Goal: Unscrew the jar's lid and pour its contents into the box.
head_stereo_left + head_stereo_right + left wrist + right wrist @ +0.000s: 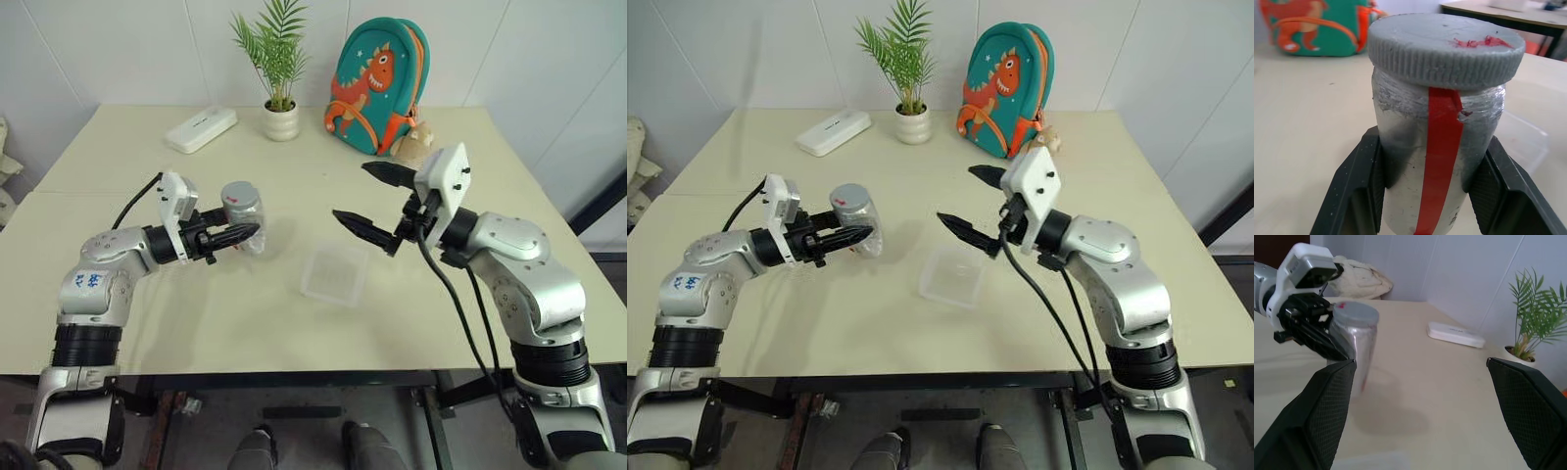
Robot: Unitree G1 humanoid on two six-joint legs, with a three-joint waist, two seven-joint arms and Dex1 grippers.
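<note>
While the left gripper (240, 233) pinches the capped jar (242, 217), the right gripper (367, 201) gapes above the empty box (335, 274).

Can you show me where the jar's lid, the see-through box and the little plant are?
lid (1444, 46), left wrist view, its grey top.
box (335, 274), left eye view, its clear floor.
plant (280, 119), left eye view, its white pot.

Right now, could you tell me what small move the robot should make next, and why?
Probably bring the open right gripper across to close on the lid. The left gripper already clamps the jar upright, its lid is still screwed on, and the box waits between the arms.
</note>
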